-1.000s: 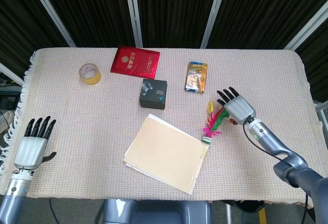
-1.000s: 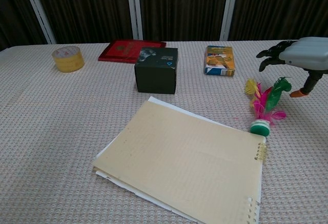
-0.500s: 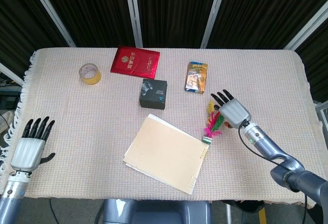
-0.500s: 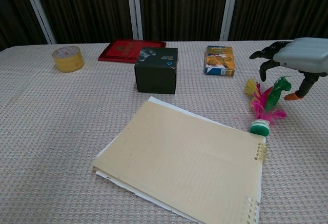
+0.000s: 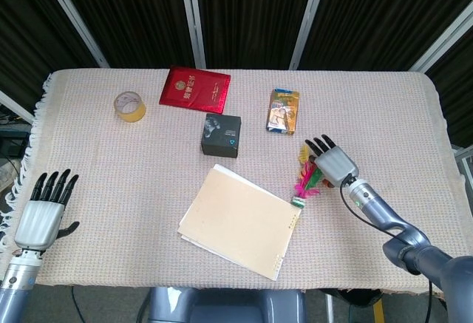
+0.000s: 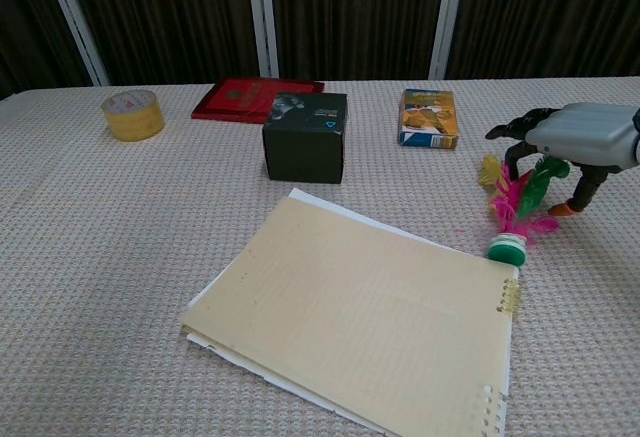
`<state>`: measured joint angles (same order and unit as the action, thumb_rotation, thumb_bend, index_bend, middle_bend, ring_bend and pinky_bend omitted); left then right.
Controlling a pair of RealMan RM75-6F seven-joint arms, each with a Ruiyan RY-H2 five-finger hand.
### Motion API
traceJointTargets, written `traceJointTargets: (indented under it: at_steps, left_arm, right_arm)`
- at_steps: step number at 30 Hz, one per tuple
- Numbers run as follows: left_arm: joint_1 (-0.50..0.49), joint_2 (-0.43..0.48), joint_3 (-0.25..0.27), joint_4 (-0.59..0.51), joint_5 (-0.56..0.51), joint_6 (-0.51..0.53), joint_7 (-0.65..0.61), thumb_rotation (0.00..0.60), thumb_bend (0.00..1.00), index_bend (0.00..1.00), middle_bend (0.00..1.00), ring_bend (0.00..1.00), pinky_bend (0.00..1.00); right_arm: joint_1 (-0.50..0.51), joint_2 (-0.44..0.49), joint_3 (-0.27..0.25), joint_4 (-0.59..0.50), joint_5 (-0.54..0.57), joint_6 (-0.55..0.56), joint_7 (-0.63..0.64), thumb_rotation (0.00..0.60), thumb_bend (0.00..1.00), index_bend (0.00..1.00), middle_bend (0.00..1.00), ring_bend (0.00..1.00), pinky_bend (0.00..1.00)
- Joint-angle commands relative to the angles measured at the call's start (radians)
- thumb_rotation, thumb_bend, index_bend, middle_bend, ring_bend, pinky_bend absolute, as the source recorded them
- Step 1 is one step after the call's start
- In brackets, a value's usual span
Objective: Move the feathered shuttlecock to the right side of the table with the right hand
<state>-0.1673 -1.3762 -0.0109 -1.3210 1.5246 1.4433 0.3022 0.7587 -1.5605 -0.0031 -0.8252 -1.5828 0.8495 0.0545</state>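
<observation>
Just beside the notepad (image 6: 370, 317), the shuttlecock (image 6: 516, 212) lies under the right hand (image 6: 575, 142) (fingers spread, holding nothing).

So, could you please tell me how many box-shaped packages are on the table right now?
2. The black box sits near the table's middle, just behind the notepad. The orange printed box lies further right, behind the shuttlecock. Nothing seems hidden.

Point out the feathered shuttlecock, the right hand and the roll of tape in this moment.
feathered shuttlecock (image 6: 507, 248), chest view, on its green base.
right hand (image 6: 583, 137), chest view, on the grey back of the hand.
roll of tape (image 5: 129, 107), head view, on its yellow rim.
</observation>
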Motion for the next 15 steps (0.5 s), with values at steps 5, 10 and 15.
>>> traceJointTargets:
  at_steps: [5, 10, 15]
  left_arm:
    - [-0.003, -0.001, -0.006, 0.006, -0.014, -0.013, -0.003, 0.563, 0.09, 0.0, 0.0, 0.0, 0.0]
    - [-0.006, -0.001, -0.007, 0.01, -0.015, -0.018, -0.011, 0.564, 0.09, 0.0, 0.0, 0.0, 0.0]
    - [-0.006, 0.006, -0.003, 0.006, -0.01, -0.021, -0.027, 0.562, 0.09, 0.0, 0.0, 0.0, 0.0]
  right_arm:
    - [0.006, -0.079, -0.007, 0.11, -0.013, 0.024, 0.068, 0.6, 0.22, 0.61, 0.04, 0.0, 0.0]
    - [-0.014, -0.126, -0.011, 0.173, -0.022, 0.083, 0.085, 0.6, 0.26, 0.74, 0.11, 0.0, 0.0]
    - [-0.043, -0.121, -0.002, 0.159, -0.027, 0.182, 0.057, 0.6, 0.29, 0.78, 0.13, 0.0, 0.0]
